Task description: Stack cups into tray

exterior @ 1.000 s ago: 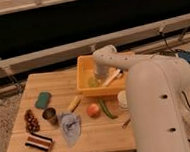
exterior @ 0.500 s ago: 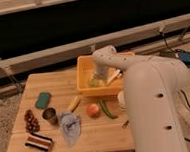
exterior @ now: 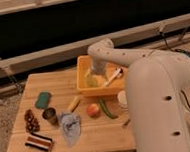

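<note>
The hand (exterior: 92, 77) has swung left inside the tray (exterior: 90, 91); whether it grips anything cannot be told.

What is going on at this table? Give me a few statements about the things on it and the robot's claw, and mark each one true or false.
1. The claw is down inside the yellow plastic tray. True.
2. The small metal cup stands in the tray. False: it stands on the wooden table, beside the crumpled blue cloth.
3. The flat green sponge lies on the table, left of the tray. True.
4. The round red-orange fruit is held by the claw. False: it rests on the table in front of the tray.
</note>
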### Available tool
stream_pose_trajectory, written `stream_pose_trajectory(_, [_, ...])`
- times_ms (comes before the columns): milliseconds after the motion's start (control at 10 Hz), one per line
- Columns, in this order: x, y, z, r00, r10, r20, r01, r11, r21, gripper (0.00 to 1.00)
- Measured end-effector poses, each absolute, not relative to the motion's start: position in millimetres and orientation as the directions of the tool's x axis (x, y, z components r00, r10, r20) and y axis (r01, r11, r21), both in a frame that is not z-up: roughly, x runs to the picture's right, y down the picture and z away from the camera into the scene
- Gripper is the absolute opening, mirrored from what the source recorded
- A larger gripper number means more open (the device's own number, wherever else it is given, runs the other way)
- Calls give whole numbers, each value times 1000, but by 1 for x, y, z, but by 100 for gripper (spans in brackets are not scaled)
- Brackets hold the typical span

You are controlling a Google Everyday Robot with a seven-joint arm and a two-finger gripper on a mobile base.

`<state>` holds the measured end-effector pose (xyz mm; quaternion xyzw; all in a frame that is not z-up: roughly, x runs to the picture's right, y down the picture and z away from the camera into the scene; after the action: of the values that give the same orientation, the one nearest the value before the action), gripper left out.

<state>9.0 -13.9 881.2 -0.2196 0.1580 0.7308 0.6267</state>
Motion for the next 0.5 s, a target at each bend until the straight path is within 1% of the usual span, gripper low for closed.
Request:
stream_pose_trajectory(300, [0,-34,850,-72,875,-478,-991,-116,-63,80])
stream_pose_trajectory(500, [-31,-45,830,16,891,-453,-992,-43,-121,80])
